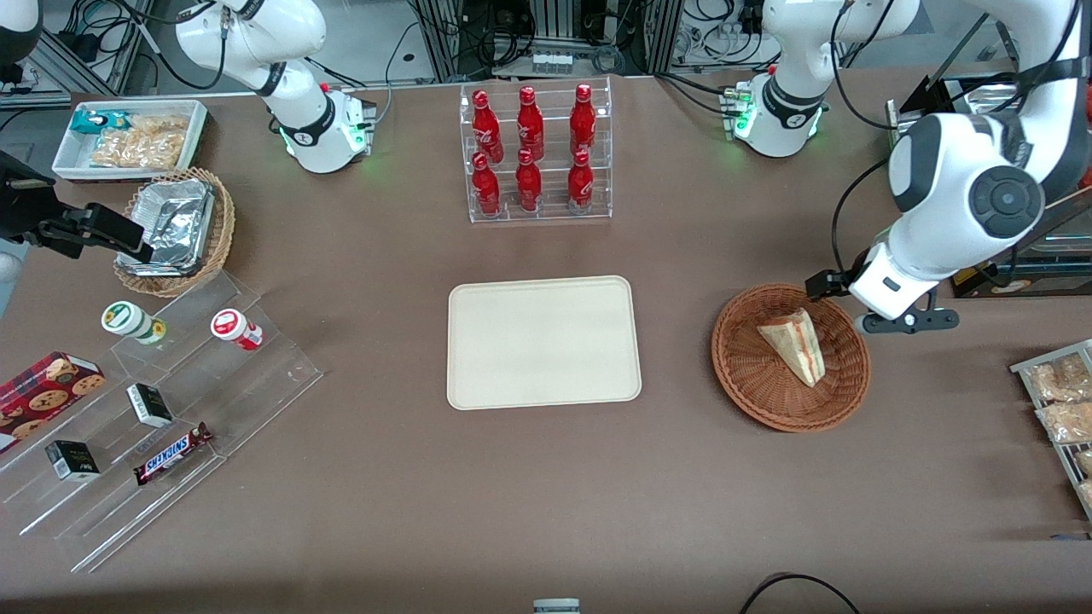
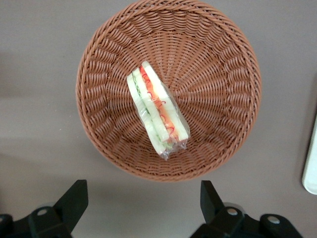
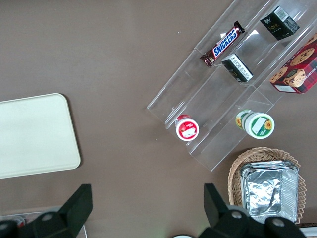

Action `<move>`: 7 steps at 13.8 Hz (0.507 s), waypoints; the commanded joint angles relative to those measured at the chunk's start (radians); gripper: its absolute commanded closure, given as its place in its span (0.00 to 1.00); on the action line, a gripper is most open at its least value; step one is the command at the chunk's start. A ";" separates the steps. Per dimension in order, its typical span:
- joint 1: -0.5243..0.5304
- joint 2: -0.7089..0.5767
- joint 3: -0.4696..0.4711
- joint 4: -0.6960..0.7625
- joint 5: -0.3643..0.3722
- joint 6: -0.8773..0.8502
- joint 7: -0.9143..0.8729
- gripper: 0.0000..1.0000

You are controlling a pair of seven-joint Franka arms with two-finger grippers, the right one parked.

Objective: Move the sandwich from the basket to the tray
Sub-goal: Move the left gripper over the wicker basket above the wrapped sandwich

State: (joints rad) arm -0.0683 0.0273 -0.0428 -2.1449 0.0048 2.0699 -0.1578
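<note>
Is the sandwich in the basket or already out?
In. The sandwich lies inside the basket; the open tool hovers above, not touching it.

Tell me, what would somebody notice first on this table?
Probably the red bottles in their clear rack, farther from the front camera than the tray. Next the sandwich lying in the round brown basket, with the open gripper hovering above the basket's edge.

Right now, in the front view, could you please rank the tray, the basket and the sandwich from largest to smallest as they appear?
1. tray
2. basket
3. sandwich, lying in the basket

The open gripper hangs above the basket.
</note>
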 commanded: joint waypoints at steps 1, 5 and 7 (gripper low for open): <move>-0.004 -0.015 -0.003 -0.087 0.011 0.116 -0.060 0.00; -0.024 0.005 -0.008 -0.095 0.011 0.145 -0.236 0.00; -0.037 0.026 -0.008 -0.095 0.011 0.170 -0.357 0.00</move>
State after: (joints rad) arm -0.0891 0.0401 -0.0527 -2.2280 0.0045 2.2024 -0.4080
